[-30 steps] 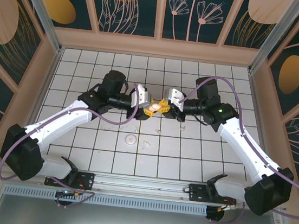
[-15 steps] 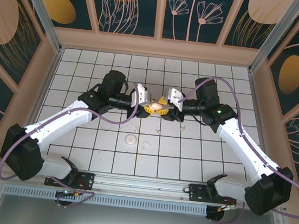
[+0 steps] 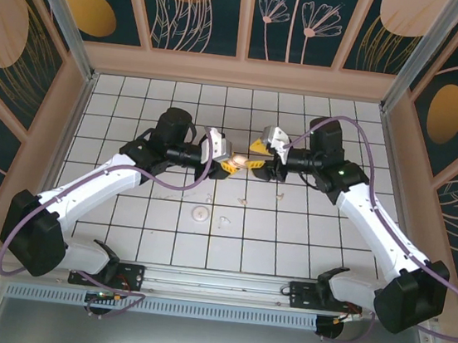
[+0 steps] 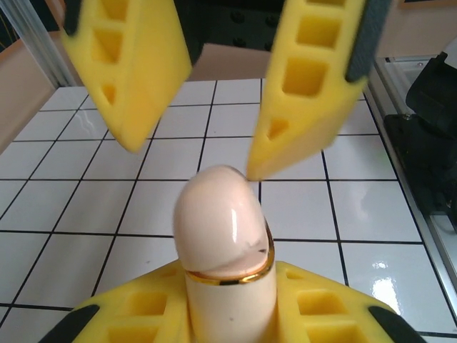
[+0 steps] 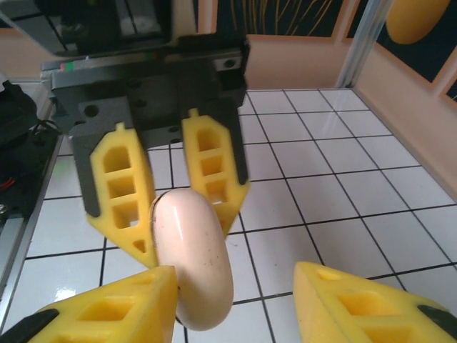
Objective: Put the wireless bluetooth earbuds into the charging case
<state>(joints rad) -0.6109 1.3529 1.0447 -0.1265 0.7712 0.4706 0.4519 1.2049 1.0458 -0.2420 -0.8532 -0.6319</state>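
a white glossy tiled floor [image 3: 305, 231] with dark grout lines sits inside walls of pink wood and dark panels painted with leaves. from above, both white arms reach inward and meet at mid-floor, elbows bent outward, purple cables looping over them. the left gripper [image 3: 232, 162] and right gripper [image 3: 255, 160] face each other tip to tip. the small pale pink-beige rounded plastic charging case [image 3: 236, 159] sits between the left fingers. below the fingers, tiny pale cream-pink plastic earbuds [image 3: 242, 200] lie loose on the tiles, one nearer the right gripper; they are too small to make out further. a flat white round disc [image 3: 200, 212] lies further toward the bases.

in the left wrist view, the left gripper [image 4: 228, 307] has its yellow ribbed foam-like fingers [image 4: 325, 314] clamped on the smooth, shiny charging case [image 4: 221, 229], which stands upright, a gold ring around its seam. just past it, the right gripper [image 4: 200, 146] hangs with fingers spread, one tip right beside the case's dome.

in the right wrist view, the right gripper [image 5: 235, 279] has its fingers [image 5: 357, 304] well apart. the case [image 5: 196, 264] lies against its left finger, pinched by the left gripper [image 5: 187, 229].
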